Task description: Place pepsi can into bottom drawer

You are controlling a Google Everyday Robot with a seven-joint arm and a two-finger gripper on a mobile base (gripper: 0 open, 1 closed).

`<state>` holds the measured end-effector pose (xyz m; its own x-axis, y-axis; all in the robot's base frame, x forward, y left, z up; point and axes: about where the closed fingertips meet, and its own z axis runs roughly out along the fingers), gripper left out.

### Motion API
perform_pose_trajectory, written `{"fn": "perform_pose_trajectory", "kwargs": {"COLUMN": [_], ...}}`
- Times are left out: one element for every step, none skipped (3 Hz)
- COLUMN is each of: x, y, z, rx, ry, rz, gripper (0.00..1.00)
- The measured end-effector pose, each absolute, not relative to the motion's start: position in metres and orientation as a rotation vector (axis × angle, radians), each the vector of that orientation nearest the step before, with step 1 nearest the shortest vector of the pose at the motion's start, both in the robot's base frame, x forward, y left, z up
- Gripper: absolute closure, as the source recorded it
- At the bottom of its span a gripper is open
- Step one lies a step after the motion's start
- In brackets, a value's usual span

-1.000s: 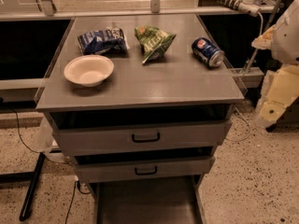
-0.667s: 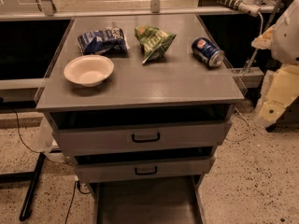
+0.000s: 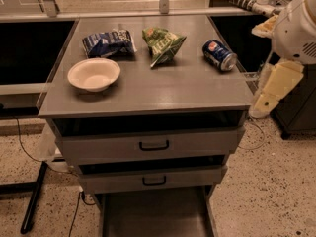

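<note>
On the cabinet top [image 3: 173, 89], right rear, you have the pepsi can [image 3: 219, 55] lying on its side, the bottom drawer [image 3: 153, 216] standing open below, and the gripper [image 3: 265, 100] hanging beside the right edge, open and holding nothing.

The grey counter [image 3: 163, 85] carries four things. A white bowl [image 3: 94, 74] sits upright near the front left. Behind it lies a blue-and-white snack bag [image 3: 107, 42], and near that, at the middle back, a green snack bag [image 3: 162, 44]. The pepsi can [image 3: 219, 55] lies on its side near the right edge. The claw [image 3: 264, 102] hangs off the counter's right front corner, apart from it.
</note>
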<state>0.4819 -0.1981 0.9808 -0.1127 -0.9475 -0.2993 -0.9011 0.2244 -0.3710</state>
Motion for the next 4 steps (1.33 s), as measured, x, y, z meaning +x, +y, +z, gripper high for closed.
{"fn": "perform_pose_trajectory", "kwargs": {"x": [0.516,0.556,0.604,0.604], "y": [-0.197,-0.201,-0.2,-0.2], "z": [0.981,0.977,0.959,0.959], "rx": [-1.656,-1.612,-1.568,-1.569], "ry": [1.936,1.858,1.862,1.862], "rz": [-0.137,-0.084,-0.017,-0.017], "gripper": [0.0,0.0,0.0,0.0]}}
